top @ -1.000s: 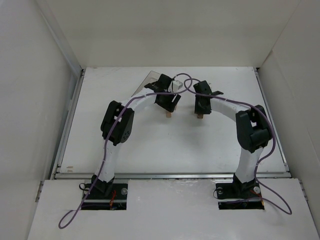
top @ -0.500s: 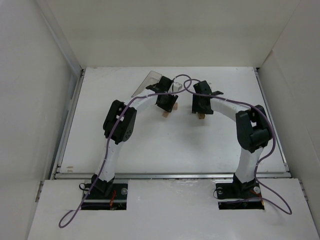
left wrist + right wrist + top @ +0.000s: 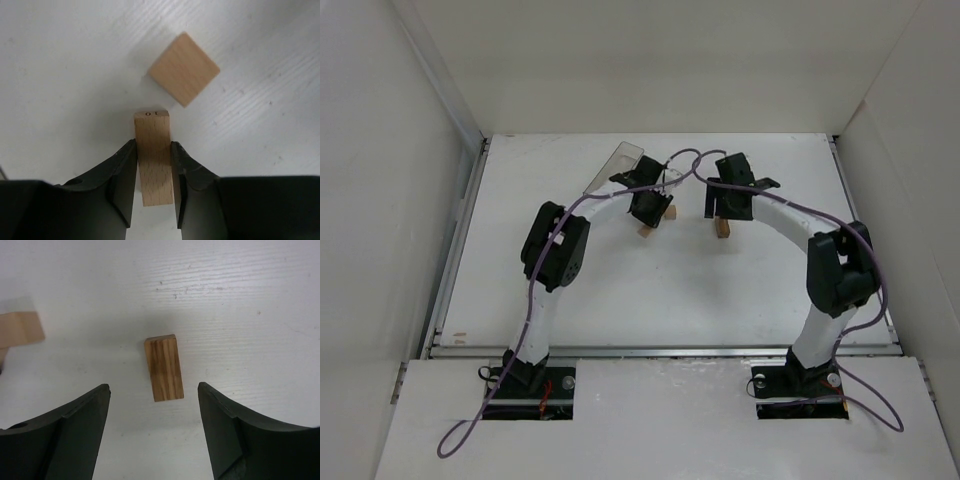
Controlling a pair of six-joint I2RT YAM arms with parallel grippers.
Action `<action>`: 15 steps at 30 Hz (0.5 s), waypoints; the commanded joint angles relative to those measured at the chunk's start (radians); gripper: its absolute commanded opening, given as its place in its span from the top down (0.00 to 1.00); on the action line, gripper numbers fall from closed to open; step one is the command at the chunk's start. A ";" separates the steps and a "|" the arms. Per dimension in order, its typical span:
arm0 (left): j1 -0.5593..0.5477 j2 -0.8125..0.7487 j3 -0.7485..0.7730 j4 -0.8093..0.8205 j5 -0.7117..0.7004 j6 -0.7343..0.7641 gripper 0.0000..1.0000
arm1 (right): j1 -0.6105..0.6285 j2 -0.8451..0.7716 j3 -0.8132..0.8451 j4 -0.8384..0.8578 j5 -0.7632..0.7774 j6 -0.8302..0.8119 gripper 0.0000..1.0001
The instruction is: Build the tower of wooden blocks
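Left gripper (image 3: 153, 146) is clamped on a numbered block (image 3: 151, 125), which is gripped by its long sides. A second block (image 3: 184, 69) is seen flat on the table (image 3: 650, 300) just beyond its tip, apart. Right gripper (image 3: 154, 387) is spread wide, with a darker-grained block (image 3: 163, 367) lying untouched between its fingers. No wood block tower is stacked yet: the blocks are spread mid-table. A clear box (image 3: 616, 166) is seen farther back, on the left.

Walls (image 3: 650, 60): plain white panels on three sides.
Table (image 3: 700, 300): white, faintly scuffed.
Light: even, seemingly overhead.
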 commanded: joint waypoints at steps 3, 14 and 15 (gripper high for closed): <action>0.003 -0.190 -0.071 -0.035 -0.041 0.179 1.00 | -0.010 -0.189 -0.035 0.073 -0.142 -0.077 0.22; 0.034 -0.701 -0.472 0.293 0.259 0.606 1.00 | -0.020 -0.457 -0.110 0.210 -0.573 -0.135 0.19; 0.034 -0.736 -0.522 0.348 0.356 0.623 1.00 | -0.020 -0.466 -0.110 0.222 -0.622 -0.114 0.21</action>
